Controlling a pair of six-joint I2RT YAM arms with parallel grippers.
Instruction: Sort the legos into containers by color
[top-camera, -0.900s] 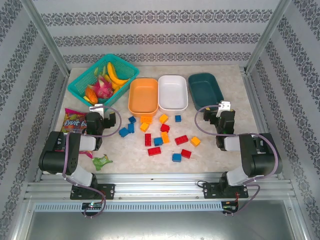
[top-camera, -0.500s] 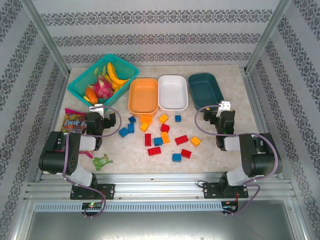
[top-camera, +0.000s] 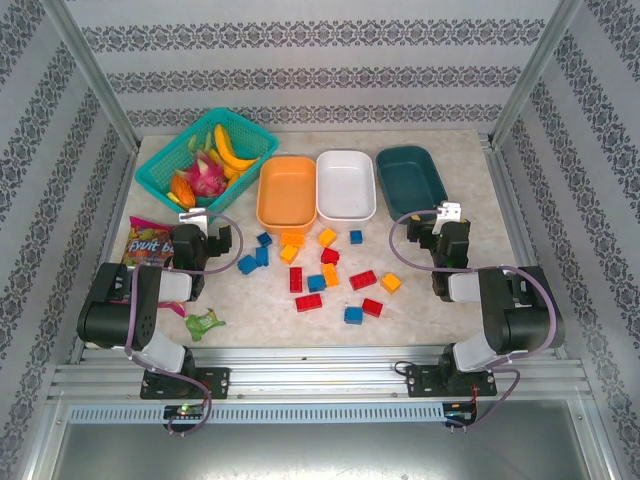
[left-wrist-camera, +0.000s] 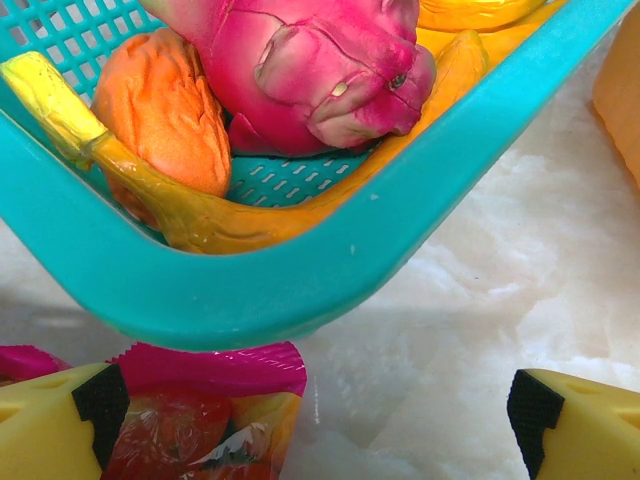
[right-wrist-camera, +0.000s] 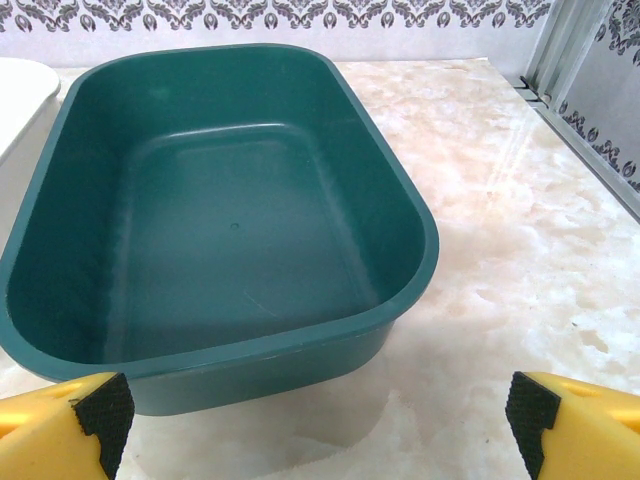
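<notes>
Spread wide and gripping nothing: left gripper (left-wrist-camera: 318, 430), right gripper (right-wrist-camera: 320, 425).
Ahead of left, basket (left-wrist-camera: 300, 270) rim, with snack packet (left-wrist-camera: 200, 420) by one finger; ahead of right, teal tub (right-wrist-camera: 230, 230), in a row with white tub (top-camera: 346, 185) and orange tub (top-camera: 287, 192). Legos (top-camera: 320, 270) loose on table (top-camera: 270, 310) between both arms, just short of tubs.

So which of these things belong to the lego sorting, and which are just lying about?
Job: legos, orange tub, white tub, dark teal tub.
Lying about: teal basket of fruit, snack packet, green toy scrap.
</notes>
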